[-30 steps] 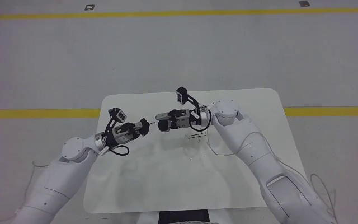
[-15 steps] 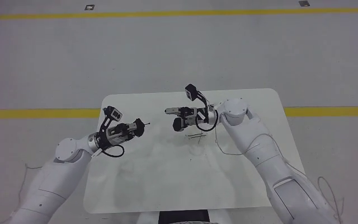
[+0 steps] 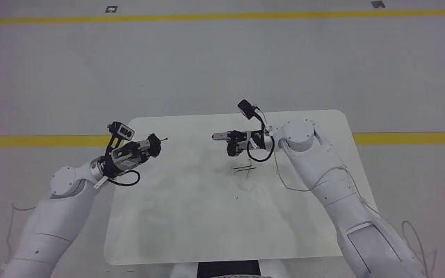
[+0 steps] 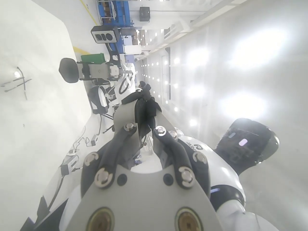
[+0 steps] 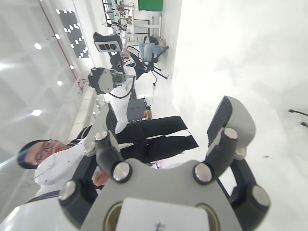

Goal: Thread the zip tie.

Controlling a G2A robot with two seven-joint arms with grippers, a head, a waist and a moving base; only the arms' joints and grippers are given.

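My left gripper hangs over the table's left edge, shut on a black zip tie whose tip sticks out toward the table's middle. The left wrist view shows the tie bunched between the closed fingers of that gripper. My right gripper hovers over the table's far middle, open and holding nothing. In the right wrist view its fingers stand wide apart around the gripper's bare gap. The two grippers face each other with a wide space between them.
Several spare black zip ties lie crossed on the white table just below the right gripper, and the same zip ties appear in the left wrist view. A small dark speck lies nearer the middle.
The grippers, nearly touching a second ago, have drawn apart. The left one went left with the zip tie; the right one went right and toward the far edge, its fingers now apart.
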